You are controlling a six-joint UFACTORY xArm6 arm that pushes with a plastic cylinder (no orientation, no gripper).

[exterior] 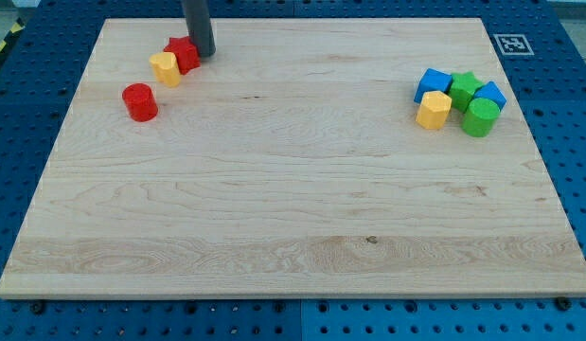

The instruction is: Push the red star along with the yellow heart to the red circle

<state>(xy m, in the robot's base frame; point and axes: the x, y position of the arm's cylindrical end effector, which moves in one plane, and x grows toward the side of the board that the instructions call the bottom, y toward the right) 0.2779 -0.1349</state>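
Observation:
The red star (185, 53) lies near the view's top left, touching the yellow heart (165, 68) just below and left of it. The red circle (139, 101), a short cylinder, stands a little further down and left, with a small gap to the heart. My tip (204, 52) is at the red star's right side, touching or almost touching it. The three blocks and my tip form a diagonal line.
A cluster at the view's right holds a blue block (432, 83), a green star (465, 88), another blue block (490, 95), a yellow block (433, 110) and a green cylinder (480, 116). The wooden board (293, 208) lies on a blue pegboard surface.

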